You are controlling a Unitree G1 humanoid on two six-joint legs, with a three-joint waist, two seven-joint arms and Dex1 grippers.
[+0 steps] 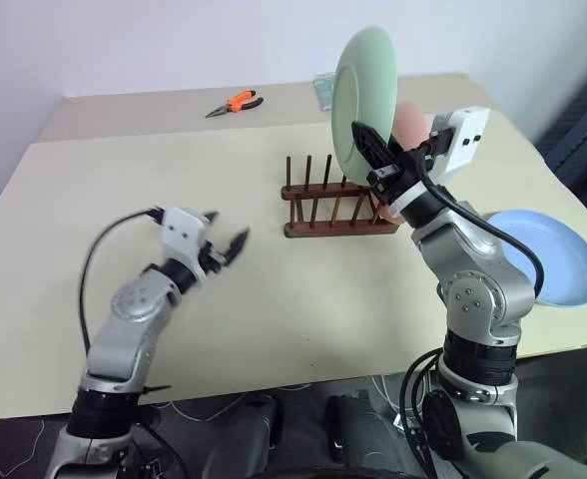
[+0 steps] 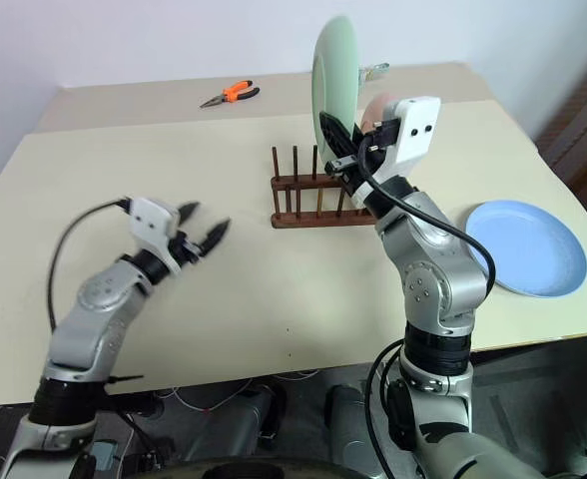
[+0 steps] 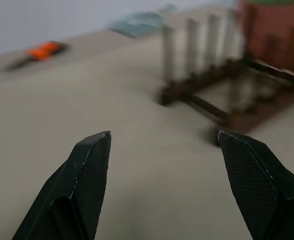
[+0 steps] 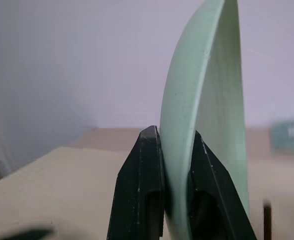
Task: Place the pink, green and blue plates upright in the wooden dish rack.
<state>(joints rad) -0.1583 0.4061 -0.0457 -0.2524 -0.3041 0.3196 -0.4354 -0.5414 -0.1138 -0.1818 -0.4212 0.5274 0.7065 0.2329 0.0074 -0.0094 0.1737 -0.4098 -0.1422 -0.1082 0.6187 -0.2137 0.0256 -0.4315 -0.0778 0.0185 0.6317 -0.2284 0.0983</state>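
- The left pincer point(image 1: 226, 246) is held low over the bare desk point(image 1: 303, 299), to the left of the rack, its fingers spread wide and gripping nothing; it is judged to be kept out of the way of the other arm
- The orange-handled pliers point(image 1: 236, 102) are left at the far edge of the desk, well apart from the work
- The wooden dish rack point(image 1: 337, 209) is set near the middle of the desk, with free slots between its pegs
- The green plate point(image 1: 363, 90) is held on edge above the rack, pinched at its lower rim by the right pincer point(image 1: 376, 150), presumably so that it can be lowered between pegs
- The pink plate point(image 1: 410, 125) is seen just behind that pincer; it appears to stand at the rack's right end, though its seating is hidden
- The blue plate point(image 1: 550, 256) lies flat at the desk's right edge, not yet racked
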